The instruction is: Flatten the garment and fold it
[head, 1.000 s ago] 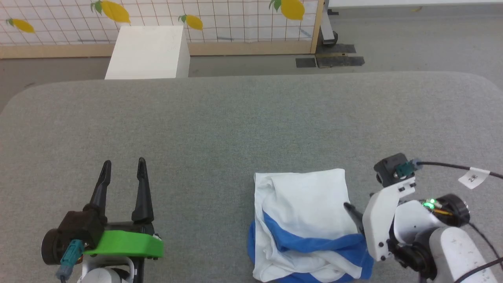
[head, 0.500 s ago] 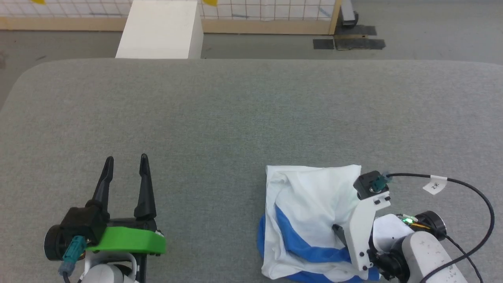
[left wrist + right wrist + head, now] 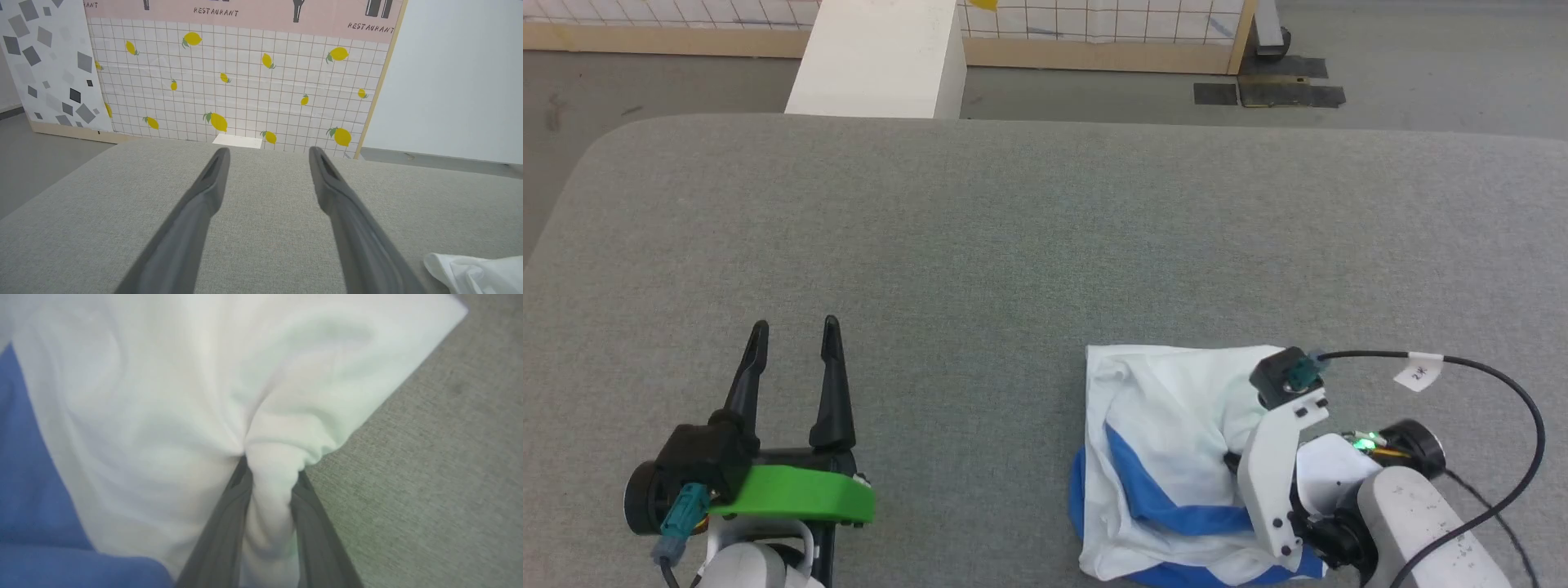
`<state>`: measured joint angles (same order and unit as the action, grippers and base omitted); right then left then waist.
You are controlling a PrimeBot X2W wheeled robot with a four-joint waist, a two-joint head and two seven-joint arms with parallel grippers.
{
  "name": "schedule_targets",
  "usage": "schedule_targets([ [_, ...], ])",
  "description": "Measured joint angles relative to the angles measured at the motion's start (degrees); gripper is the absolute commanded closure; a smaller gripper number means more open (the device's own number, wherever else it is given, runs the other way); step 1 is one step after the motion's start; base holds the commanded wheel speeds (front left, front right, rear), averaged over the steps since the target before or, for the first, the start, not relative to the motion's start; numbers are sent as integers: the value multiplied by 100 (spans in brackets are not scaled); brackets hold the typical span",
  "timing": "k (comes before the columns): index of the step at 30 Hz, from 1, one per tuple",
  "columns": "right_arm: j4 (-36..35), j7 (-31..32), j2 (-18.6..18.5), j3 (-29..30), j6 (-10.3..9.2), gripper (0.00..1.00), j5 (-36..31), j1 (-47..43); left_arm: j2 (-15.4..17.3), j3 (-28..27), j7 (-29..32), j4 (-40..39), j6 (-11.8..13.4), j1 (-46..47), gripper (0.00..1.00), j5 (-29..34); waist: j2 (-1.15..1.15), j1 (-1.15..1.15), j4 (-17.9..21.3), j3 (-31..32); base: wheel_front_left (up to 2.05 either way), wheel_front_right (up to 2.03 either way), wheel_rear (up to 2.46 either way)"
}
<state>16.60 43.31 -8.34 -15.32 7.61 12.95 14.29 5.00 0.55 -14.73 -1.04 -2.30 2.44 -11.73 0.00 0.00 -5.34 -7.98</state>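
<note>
The garment (image 3: 1168,425), a white shirt with bright blue sleeves, lies folded into a rough, wrinkled square on the grey table (image 3: 1029,245) at the near right. A white corner of the garment (image 3: 470,273) shows in the left wrist view at the lower right. My right gripper (image 3: 271,473) is shut on a bunched fold of the garment's (image 3: 171,400) white cloth near its right edge; in the head view the wrist (image 3: 1282,457) hides the fingers. My left gripper (image 3: 796,339) stands open over bare table at the near left, nothing between its fingers (image 3: 212,179).
A white box (image 3: 878,57) stands on the floor beyond the table's far edge. Behind it is a lemon-patterned panel (image 3: 237,81) with a wooden frame. A black cable (image 3: 1494,384) with a tag loops off my right wrist. The table's far half is bare.
The camera has tilted down and shifted. My right gripper has moved left onto the garment and closed on a white fold, puckering the cloth. The left gripper has stayed put.
</note>
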Motion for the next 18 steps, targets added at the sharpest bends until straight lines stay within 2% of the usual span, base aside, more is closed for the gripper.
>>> schedule_targets([
  [5,-519,76,-833,-823,0,100,311,225,-21,-44,0,-45,-20,-4,0,-2,0,0,193,69,0,0,0],
  [8,-762,314,-1537,-1063,-2,100,537,495,-41,-43,0,-90,-26,4,0,0,0,0,426,91,0,0,0],
  [11,-797,380,-2084,-1212,-2,100,656,839,-32,-25,0,-111,-65,130,0,25,0,0,697,74,0,0,0],
  [18,-386,105,-2837,-1377,-2,100,776,1591,109,68,46,-190,-116,609,0,226,0,0,1427,-227,0,0,0],
])
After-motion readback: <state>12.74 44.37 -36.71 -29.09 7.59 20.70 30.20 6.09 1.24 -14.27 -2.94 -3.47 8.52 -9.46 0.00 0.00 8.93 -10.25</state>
